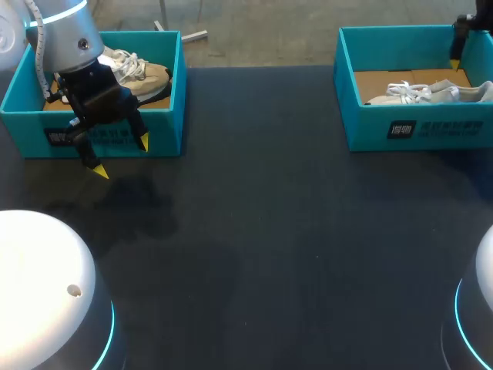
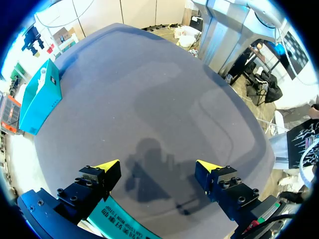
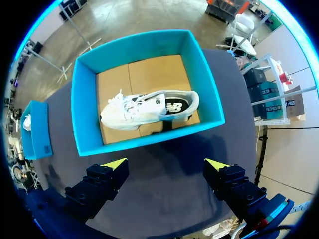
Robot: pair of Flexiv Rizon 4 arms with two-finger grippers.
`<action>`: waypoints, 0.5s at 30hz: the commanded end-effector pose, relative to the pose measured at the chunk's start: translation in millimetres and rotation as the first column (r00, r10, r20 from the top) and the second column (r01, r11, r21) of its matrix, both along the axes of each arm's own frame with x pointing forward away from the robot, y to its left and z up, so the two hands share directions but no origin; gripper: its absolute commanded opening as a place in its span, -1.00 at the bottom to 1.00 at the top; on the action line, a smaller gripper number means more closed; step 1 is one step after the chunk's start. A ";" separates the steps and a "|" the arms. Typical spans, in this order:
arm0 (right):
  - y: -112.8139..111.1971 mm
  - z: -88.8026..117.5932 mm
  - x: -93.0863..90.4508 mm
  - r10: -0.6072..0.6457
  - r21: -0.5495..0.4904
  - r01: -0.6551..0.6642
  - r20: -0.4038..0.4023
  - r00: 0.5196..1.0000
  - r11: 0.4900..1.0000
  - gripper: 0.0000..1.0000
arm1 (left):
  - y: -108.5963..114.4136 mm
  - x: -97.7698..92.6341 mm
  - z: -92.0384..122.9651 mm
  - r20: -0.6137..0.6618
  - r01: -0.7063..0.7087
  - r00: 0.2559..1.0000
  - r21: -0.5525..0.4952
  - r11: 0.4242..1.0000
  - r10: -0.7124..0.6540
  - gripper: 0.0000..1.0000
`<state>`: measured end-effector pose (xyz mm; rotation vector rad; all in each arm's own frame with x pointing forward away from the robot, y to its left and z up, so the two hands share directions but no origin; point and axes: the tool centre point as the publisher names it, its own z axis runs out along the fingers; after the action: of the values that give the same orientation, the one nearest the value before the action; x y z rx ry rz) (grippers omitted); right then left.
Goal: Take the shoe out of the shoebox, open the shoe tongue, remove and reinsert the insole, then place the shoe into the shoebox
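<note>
A white and grey shoe (image 3: pixel 149 107) stands on its sole in the right teal shoebox (image 3: pixel 84 119), also visible as the shoe (image 1: pixel 431 92) in the shoebox (image 1: pixel 420 131) at the table's far right. My right gripper (image 3: pixel 166 164) hangs open and empty above that box; one yellow fingertip (image 1: pixel 456 65) shows over its far rim. A beige shoe (image 1: pixel 142 73) sits in the left teal shoebox (image 1: pixel 173 92). My left gripper (image 1: pixel 121 156) is open and empty, hovering just in front of this box over the dark table; its fingers (image 2: pixel 107 167) frame bare tabletop.
The dark table (image 1: pixel 277 231) stretches wide between the two boxes. The left box's front wall (image 2: pixel 119 224) lies right under the left gripper. In the right wrist view the left box (image 3: pixel 37 132) stands far across the table. Two white robot bases (image 1: pixel 46 285) sit at the near corners.
</note>
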<state>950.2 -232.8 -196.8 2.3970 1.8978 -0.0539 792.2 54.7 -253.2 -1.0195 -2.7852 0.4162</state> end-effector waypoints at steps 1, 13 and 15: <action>0.2 0.0 0.1 -0.001 -0.001 0.001 0.001 1.000 1.000 1.00 | 4.6 2.3 4.6 0.007 0.008 1.000 0.000 1.000 -0.008 1.00; 0.2 0.0 0.1 -0.001 -0.001 0.001 0.001 1.000 1.000 1.00 | 38.7 33.1 29.1 0.057 0.091 0.994 0.044 0.995 -0.094 1.00; 0.2 0.0 0.1 -0.001 -0.001 0.001 0.001 1.000 1.000 1.00 | 47.8 42.9 32.8 0.068 0.118 0.990 0.052 0.992 -0.121 1.00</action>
<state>950.0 -232.6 -196.6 2.3966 1.8968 -0.0536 827.2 96.3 -228.5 -1.1943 -2.7770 0.3164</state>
